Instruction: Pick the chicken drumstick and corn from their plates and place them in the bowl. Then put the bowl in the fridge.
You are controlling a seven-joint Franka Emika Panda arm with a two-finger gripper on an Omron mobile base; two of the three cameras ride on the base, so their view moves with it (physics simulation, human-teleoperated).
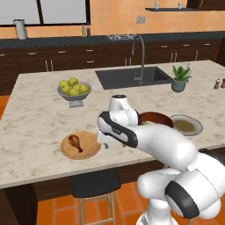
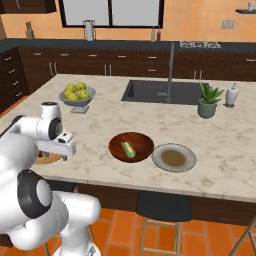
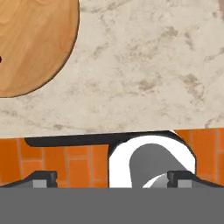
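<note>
Corn [image 2: 128,149] in bowl [image 2: 142,141], plate [image 2: 173,158] adj.

A grey footed bowl of yellow-green fruit [image 1: 74,91] stands on the marble island counter [image 1: 39,114], well beyond the jaws. The sink [image 2: 165,92] and a potted plant [image 2: 207,101] lie farther off. A black stool [image 1: 95,183] sits below them.

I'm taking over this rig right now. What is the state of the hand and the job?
Hand: open and empty, low over the counter edge beside the wooden plate.
Drumstick: on the wooden plate, not yet picked.
Corn: already in the bowl; the grey plate beside it holds a brownish sauce.
Left: move the drumstick into the bowl, then put the bowl in the fridge.
</note>
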